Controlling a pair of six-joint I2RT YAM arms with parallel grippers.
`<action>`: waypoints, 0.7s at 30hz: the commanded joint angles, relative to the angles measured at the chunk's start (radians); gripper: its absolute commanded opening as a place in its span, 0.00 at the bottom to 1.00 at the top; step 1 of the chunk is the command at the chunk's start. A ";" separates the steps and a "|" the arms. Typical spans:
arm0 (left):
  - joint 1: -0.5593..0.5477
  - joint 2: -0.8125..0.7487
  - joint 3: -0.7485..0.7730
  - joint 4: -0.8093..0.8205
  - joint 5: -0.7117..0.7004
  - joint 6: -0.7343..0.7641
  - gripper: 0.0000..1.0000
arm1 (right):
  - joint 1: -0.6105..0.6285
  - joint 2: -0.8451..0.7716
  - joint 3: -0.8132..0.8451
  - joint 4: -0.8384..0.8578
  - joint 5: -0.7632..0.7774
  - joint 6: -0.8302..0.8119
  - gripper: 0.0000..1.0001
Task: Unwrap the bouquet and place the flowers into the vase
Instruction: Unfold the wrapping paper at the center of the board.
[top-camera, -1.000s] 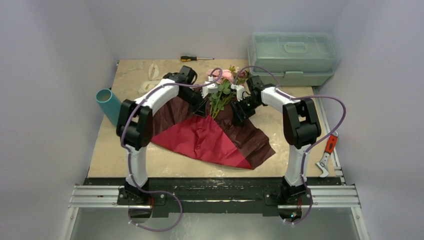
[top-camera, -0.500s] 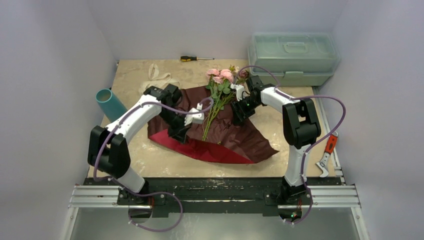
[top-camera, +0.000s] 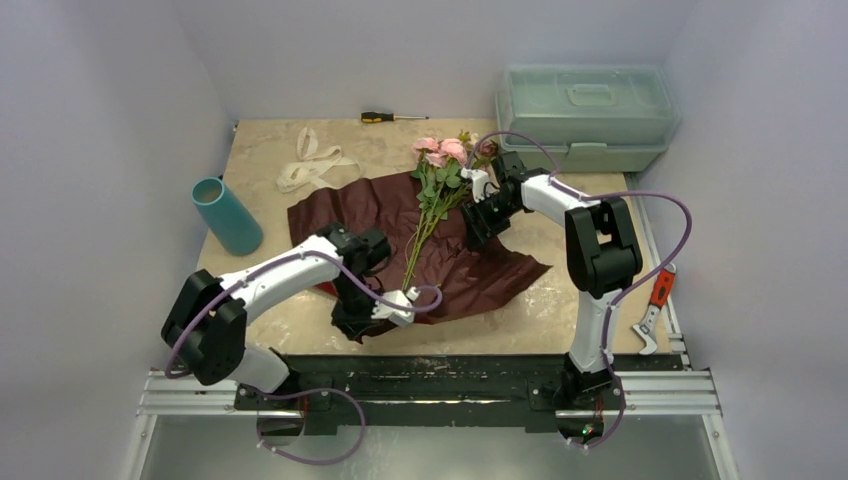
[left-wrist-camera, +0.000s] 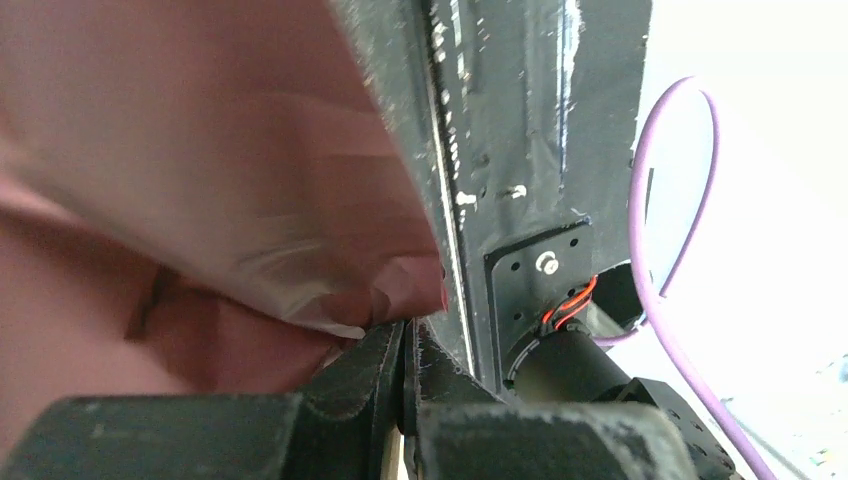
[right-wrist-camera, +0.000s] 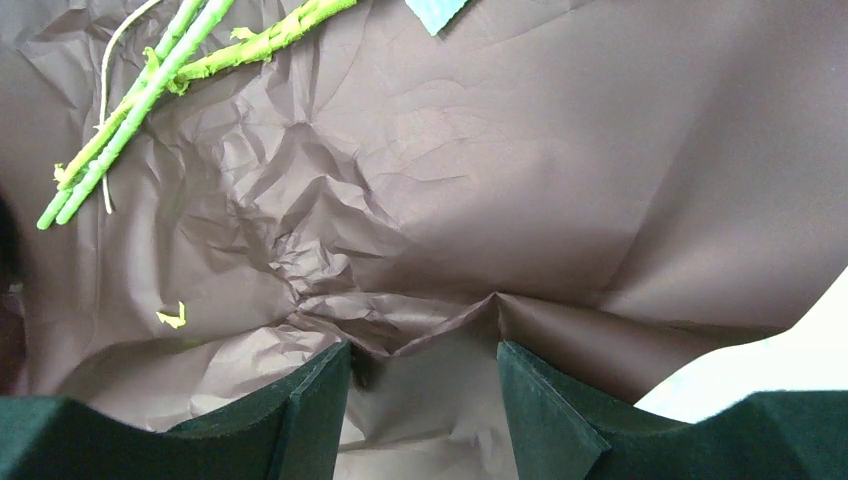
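From above, the flowers (top-camera: 436, 185) lie on the opened maroon paper (top-camera: 495, 275) at the counter (top-camera: 260, 140) middle. The teal vase (top-camera: 227, 215) stands well apart, at the left edge. The left claw (top-camera: 392, 306) is at the near edge and the right claw (top-camera: 476, 232) is beside the stems. In the left wrist view, the left claw is clenched on the paper border, probably to fold the sheet open. In the right wrist view, the right claw is released, its 2 fingers (right-wrist-camera: 310, 400) astride 1 crease.
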 joint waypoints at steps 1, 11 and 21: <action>-0.158 0.006 -0.002 0.058 0.004 -0.058 0.00 | -0.004 0.016 -0.038 0.036 0.102 -0.015 0.61; -0.286 0.084 0.356 -0.011 0.118 -0.170 0.90 | -0.001 0.017 -0.041 0.040 0.101 -0.018 0.62; 0.154 0.240 0.942 0.247 0.239 -0.695 0.96 | 0.004 0.000 -0.035 0.035 0.080 -0.030 0.65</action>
